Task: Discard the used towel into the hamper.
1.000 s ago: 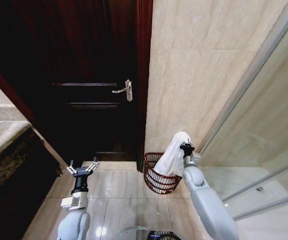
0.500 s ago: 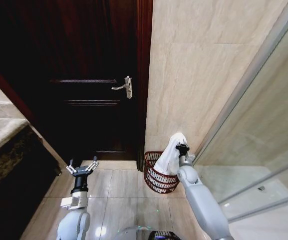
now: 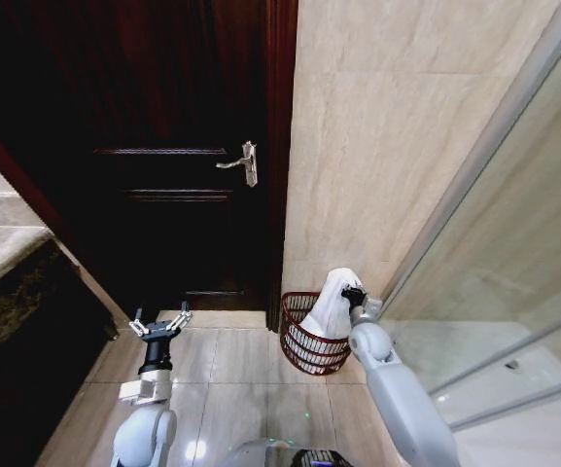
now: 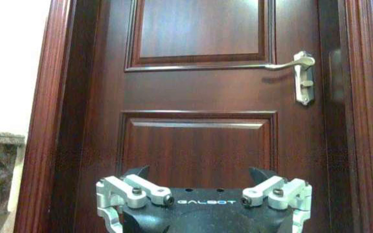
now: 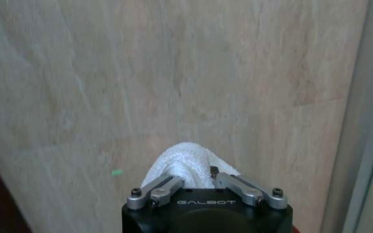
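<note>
Right tool holding the towel over the hamper

The left tool point(image 3: 160, 327) is hanging low over the floor tiles, fingers spread apart; farther off, the right tool point(image 3: 349, 293) is gripping the white towel point(image 3: 331, 304), which is draping into the hamper point(image 3: 304, 342) directly beneath, against the wall.

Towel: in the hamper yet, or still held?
Held. The right claw is shut on the towel, which hangs into the hamper. Left claw idles open.

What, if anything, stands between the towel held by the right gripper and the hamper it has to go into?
Nothing visible. The towel, held by the right gripper, hangs directly over the open top of the hamper, its lower end already inside.
</note>
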